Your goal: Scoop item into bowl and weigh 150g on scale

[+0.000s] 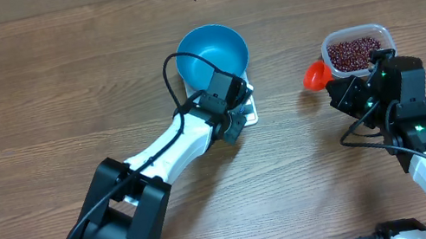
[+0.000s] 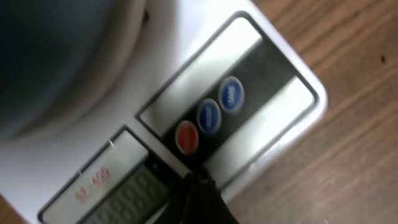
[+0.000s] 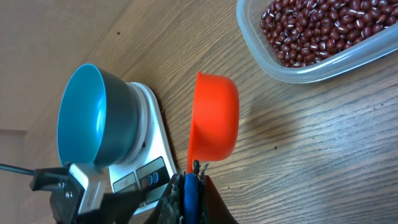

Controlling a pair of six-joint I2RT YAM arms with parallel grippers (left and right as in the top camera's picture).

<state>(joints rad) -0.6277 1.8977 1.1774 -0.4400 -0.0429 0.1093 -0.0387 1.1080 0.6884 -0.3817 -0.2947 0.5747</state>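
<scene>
The blue bowl [image 1: 210, 52] stands empty on the white scale [image 1: 251, 115], whose button panel [image 2: 209, 116] faces my left gripper [image 1: 236, 114]. That gripper [image 2: 198, 182] is shut with nothing in it, its tip just below the red button [image 2: 186, 137] beside the display [image 2: 124, 196]. My right gripper [image 1: 338, 90] is shut on the blue handle [image 3: 189, 194] of an empty orange scoop [image 3: 214, 115], which hovers between the scale and the tub. The beans [image 3: 317, 28] lie in a heap in the clear plastic tub [image 1: 356, 50].
Bare wooden table [image 1: 55, 68] lies to the left of the scale and behind it. The tub's rim [image 3: 298, 71] is close to the scoop's right side. The left arm [image 1: 159, 160] reaches diagonally up from the front edge.
</scene>
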